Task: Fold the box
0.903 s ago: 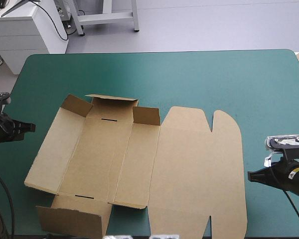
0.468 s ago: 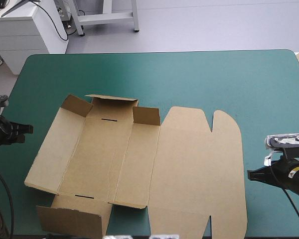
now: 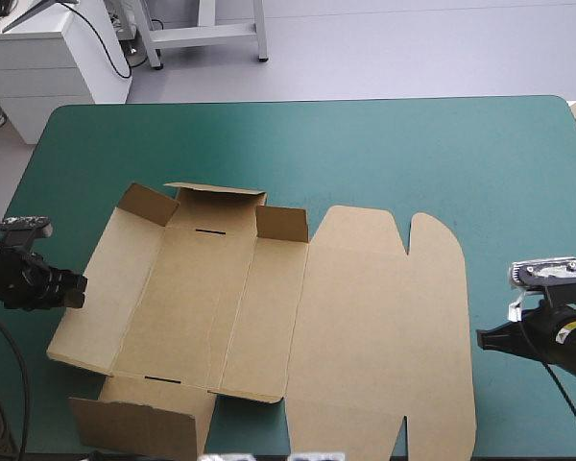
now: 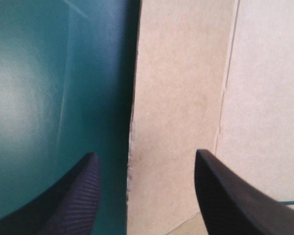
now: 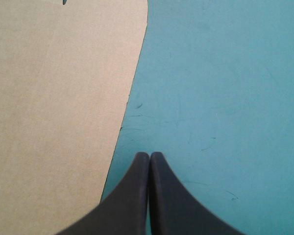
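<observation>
While one box (image 3: 269, 327) lay on the table (image 3: 413, 154), two grippers stood at its sides, one to each. It was a single cut sheet of brown board over the table's near left part, its near end reaching the near edge. Its left half was a tray partly raised. One far wall (image 3: 216, 206) stood up with two corner flaps (image 3: 281, 223) beside it, one left panel (image 3: 101, 288) sloped outward, and one near flap (image 3: 139, 423) hung at the near edge. Two short dark slots (image 3: 209, 231) showed in the base, one by the far wall and one by the near flap. Its right half was the lid (image 3: 384, 327), lying flat, with two rounded tabs (image 3: 434, 230) at its far end and a notch between them. The left gripper (image 3: 77, 286) was at the left panel's outer edge with its black fingers wide apart. In its wrist view the board's edge ran between them, one finger over the teal-green cover (image 4: 34, 88) and one over the board. Whether either touched could not be told. The right gripper (image 3: 482, 336) had its fingers pressed together in a point, holding nothing, over the cover just beside the lid's right edge.
</observation>
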`<action>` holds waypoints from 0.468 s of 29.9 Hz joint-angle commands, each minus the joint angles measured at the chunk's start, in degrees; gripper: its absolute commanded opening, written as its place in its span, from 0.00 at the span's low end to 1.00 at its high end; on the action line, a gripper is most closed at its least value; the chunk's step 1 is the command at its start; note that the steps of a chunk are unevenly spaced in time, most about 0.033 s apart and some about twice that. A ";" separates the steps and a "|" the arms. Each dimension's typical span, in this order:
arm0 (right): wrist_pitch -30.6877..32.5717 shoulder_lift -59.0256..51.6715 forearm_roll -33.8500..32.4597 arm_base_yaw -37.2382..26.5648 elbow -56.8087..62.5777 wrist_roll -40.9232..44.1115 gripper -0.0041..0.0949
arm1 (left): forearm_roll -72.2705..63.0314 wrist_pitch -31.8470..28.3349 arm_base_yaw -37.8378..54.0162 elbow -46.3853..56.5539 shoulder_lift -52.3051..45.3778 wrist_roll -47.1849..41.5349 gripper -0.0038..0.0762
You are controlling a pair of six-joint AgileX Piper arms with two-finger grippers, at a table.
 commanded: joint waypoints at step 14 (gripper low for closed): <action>-0.15 -0.20 -0.17 -0.38 -1.50 -0.67 0.02 | -6.68 3.78 -0.01 -0.61 4.51 3.39 0.56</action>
